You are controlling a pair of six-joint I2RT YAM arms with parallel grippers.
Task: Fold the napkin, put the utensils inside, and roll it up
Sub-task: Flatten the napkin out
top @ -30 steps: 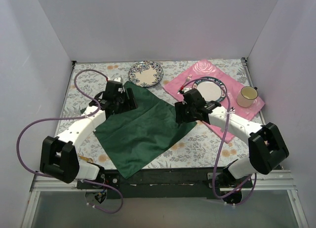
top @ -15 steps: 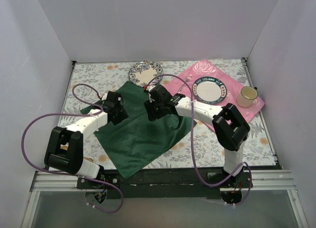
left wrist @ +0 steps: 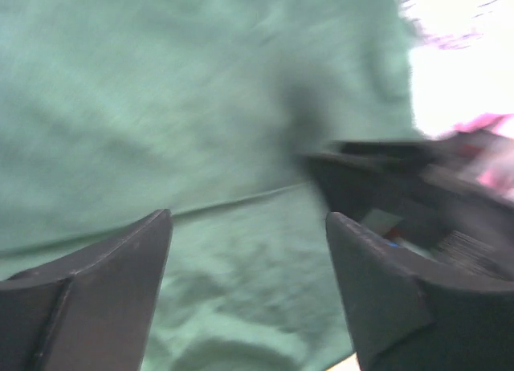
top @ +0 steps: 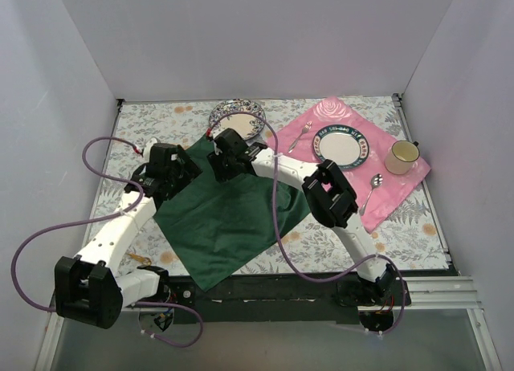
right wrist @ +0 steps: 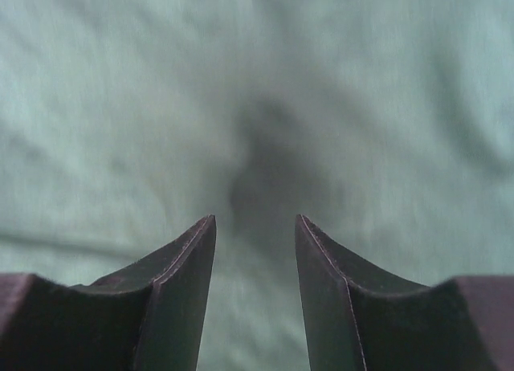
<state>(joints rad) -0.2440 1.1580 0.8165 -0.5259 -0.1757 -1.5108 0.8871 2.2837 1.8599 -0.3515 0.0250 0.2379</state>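
The dark green napkin [top: 229, 218] lies spread flat as a diamond on the floral table. My left gripper [top: 175, 169] is open and empty over the napkin's far left edge. The cloth fills the left wrist view [left wrist: 201, 106] between the wide-apart fingers [left wrist: 247, 218]. My right gripper [top: 226, 156] reaches across to the napkin's far corner, open and empty, close to the cloth [right wrist: 257, 82], jaws apart [right wrist: 255, 220]. It shows blurred in the left wrist view [left wrist: 426, 194]. A small gold-coloured piece [top: 141, 260] shows at the near left beside the left arm; I cannot tell which utensil it is.
A floral plate [top: 238, 118] stands just beyond the napkin's far corner. A pink rose placemat [top: 337, 114] at the right holds a plate [top: 341, 146], a fork [top: 300, 136], a spoon [top: 373, 190] and a cup [top: 401, 156]. White walls enclose the table.
My right arm has swung left from the placemat's edge across the napkin to its far corner. My left gripper has shifted a little along the napkin's left edge. The napkin has not moved.
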